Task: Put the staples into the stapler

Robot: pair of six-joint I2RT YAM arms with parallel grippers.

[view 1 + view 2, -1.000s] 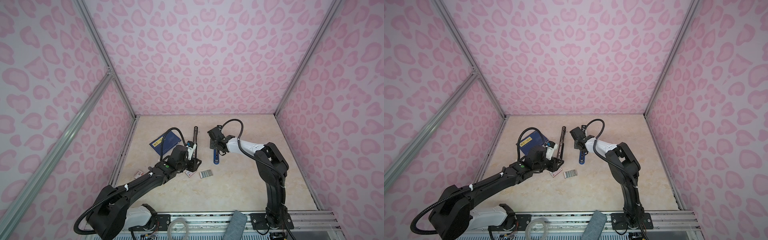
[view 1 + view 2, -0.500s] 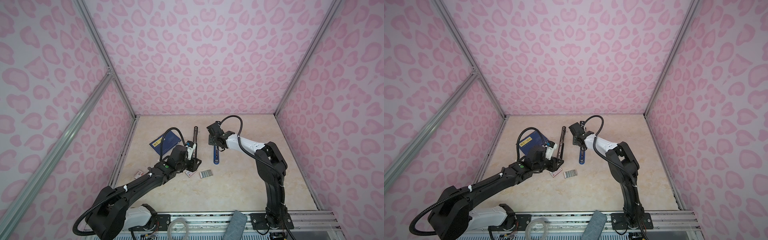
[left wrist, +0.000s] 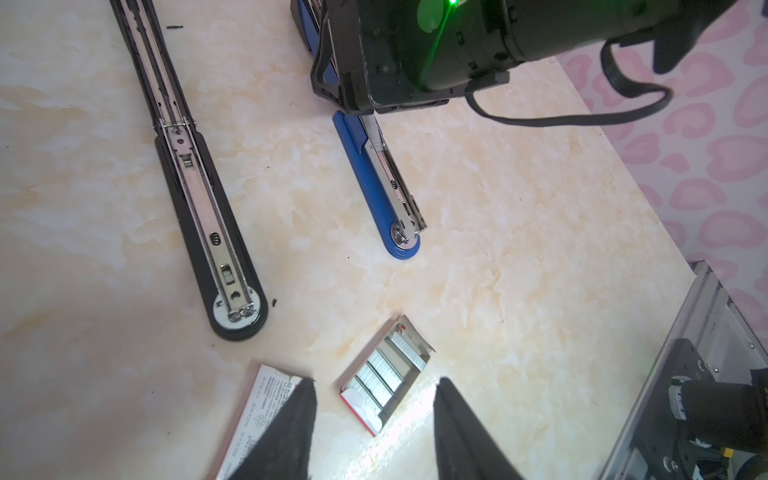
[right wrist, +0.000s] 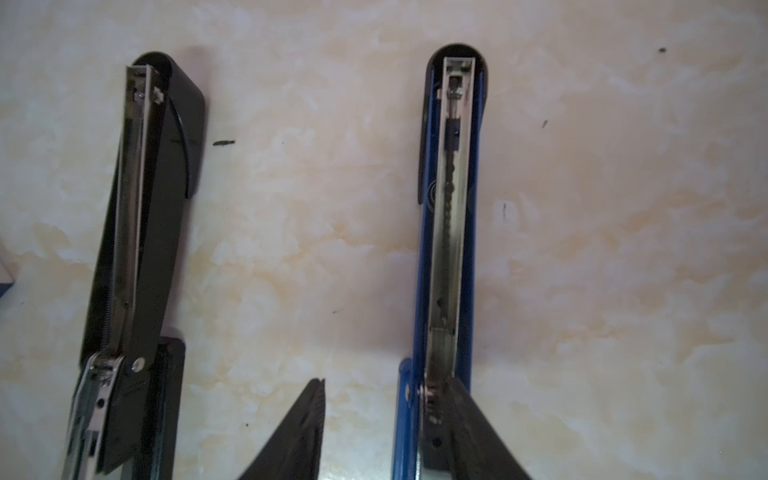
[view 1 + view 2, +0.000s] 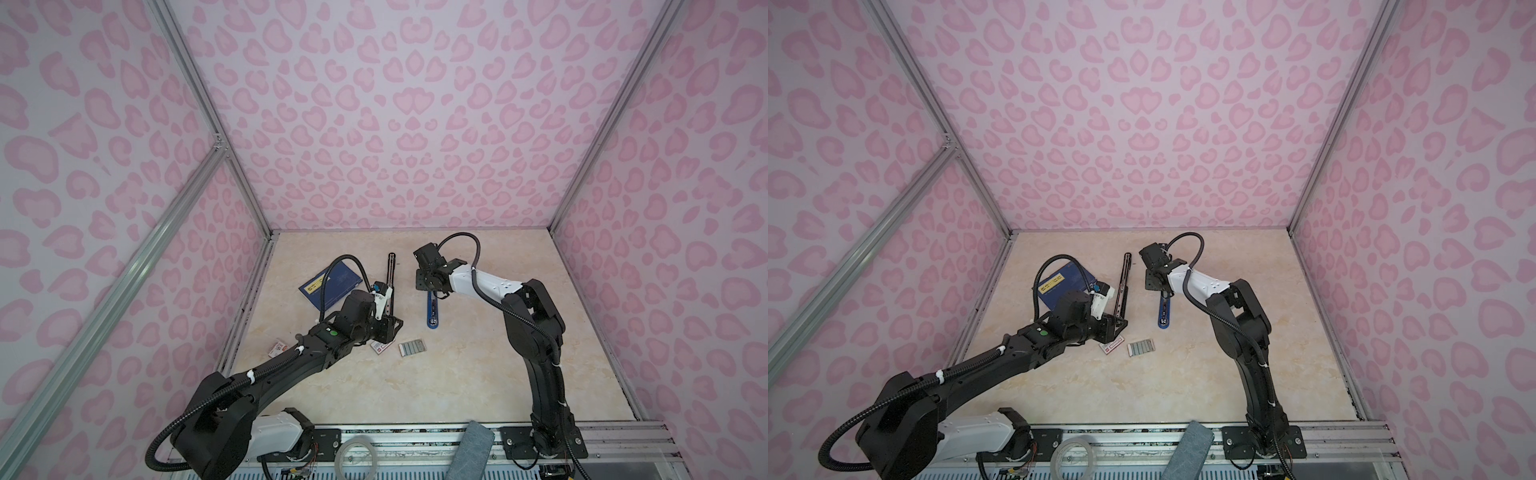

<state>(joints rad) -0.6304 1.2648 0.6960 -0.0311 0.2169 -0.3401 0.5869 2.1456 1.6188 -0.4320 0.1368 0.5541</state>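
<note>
Two staplers lie opened flat on the marble top: a blue stapler (image 5: 432, 309) (image 5: 1163, 311) (image 4: 451, 208) and a black stapler (image 5: 390, 286) (image 5: 1122, 286) (image 4: 141, 208). The staples (image 5: 412, 348) (image 5: 1140, 348) (image 3: 384, 376) are silvery strips in a small open tray, in front of both staplers. My left gripper (image 3: 376, 380) (image 5: 388, 330) hovers open well above the table, holding nothing. My right gripper (image 4: 385, 380) (image 5: 432, 291) is open over the blue stapler's hinge. One of its fingers (image 4: 469, 415) overlaps the hinge, and the other stands over bare table.
A white red-labelled box (image 5: 380, 347) (image 3: 262, 411) lies beside the staples, partly under one left finger. Another small box (image 5: 277, 348) sits near the left wall. A dark blue booklet (image 5: 328, 286) lies behind the left wrist. A tape roll (image 5: 356, 455) and grey cloth (image 5: 471, 451) rest on the front rail.
My right gripper's jaws have spread apart over the blue stapler's hinge, and the wrist has shifted slightly forward. The left arm has stayed still.
</note>
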